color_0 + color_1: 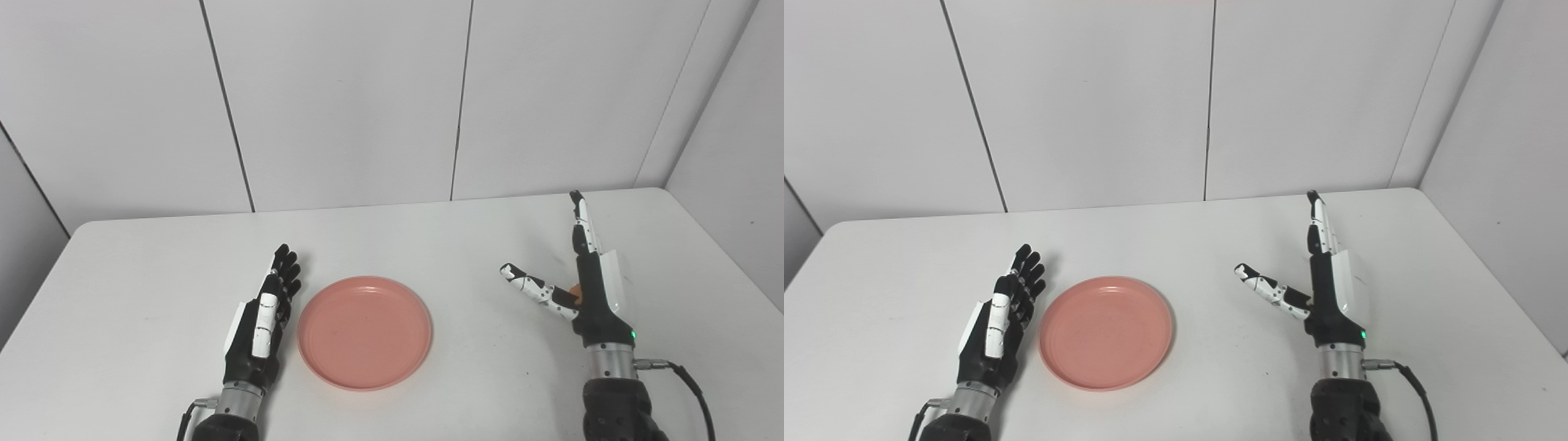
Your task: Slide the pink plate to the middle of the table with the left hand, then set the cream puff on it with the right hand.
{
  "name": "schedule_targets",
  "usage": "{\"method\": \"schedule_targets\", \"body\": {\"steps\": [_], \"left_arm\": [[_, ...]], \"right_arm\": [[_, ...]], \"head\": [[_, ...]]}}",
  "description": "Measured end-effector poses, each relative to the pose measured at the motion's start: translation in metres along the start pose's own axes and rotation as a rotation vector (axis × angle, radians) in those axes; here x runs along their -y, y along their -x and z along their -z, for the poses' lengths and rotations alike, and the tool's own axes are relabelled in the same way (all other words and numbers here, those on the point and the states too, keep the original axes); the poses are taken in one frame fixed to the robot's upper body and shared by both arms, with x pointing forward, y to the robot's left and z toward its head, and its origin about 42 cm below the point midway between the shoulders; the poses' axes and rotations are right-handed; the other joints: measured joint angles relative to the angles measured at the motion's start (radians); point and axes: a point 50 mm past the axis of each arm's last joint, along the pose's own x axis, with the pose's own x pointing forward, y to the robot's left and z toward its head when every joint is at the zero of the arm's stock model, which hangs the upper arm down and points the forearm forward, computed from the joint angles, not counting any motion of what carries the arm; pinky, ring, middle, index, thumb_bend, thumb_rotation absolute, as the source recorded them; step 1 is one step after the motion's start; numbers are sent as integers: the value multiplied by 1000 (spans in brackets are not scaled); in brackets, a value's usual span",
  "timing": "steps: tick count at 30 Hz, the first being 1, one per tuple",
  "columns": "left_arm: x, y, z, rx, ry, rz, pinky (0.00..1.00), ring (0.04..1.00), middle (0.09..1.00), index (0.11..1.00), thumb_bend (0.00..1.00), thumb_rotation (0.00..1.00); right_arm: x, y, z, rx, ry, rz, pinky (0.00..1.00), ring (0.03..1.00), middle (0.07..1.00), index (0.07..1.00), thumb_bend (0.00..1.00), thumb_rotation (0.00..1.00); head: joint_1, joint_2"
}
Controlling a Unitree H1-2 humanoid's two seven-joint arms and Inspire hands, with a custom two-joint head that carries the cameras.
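Looking down at a white table with rounded corners, pushed up against pale panelled walls, and the pink plate is sitting flat a bit left of the table's centre line, toward the near edge, with nothing on it. Left hand is parked just beside the plate's left rim, edge-on with the palm facing the plate, fingers straight and held close together pointing away from the robot, thumb lying along the side, so it's flat-open and not holding anything. Can't really say if it's actually touching the rim or just a hair off it, looks super close in both views. Right hand is well off to the right of the plate, standing upright on its edge with the fingers stretched out toward the back wall and the thumb splayed out to the left, so it's spread wide. Now the cream puff: all I can spot is a tiny orangey-tan bit peeking out in the crook between that thumb and the palm in the left eye view, and in the right eye view the hand hides it totally. So it seems to be sitting right behind the right hand, not on the plate, and the hand isn't closed round it. A black cable trails off the right wrist.
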Motion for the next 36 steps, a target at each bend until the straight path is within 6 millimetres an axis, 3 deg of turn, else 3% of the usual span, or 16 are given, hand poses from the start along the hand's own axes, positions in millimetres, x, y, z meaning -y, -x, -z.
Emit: {"method": "schedule_targets", "body": {"steps": [7,21,31,36], "left_arm": [[-3,0,0,-44,-7,-5,1000,1000,1000,1000,701,1000],[-15,-1,2,-69,4,-8,1000,1000,1000,1000,673,1000],[-28,-9,3,-65,7,-20,1000,1000,1000,1000,688,1000],[-31,-9,1,-62,19,0,1000,1000,1000,1000,693,1000]], "right_arm": [[29,-9,15,-51,146,14,771,877,914,933,799,484],[55,-24,17,-240,247,-85,719,848,895,898,879,361],[52,-24,19,-346,302,-156,709,844,891,898,885,298],[48,-24,23,-365,339,-198,679,821,869,880,912,156]], "head": [[-46,-6],[-186,-17],[-224,-17],[-238,-14]]}}
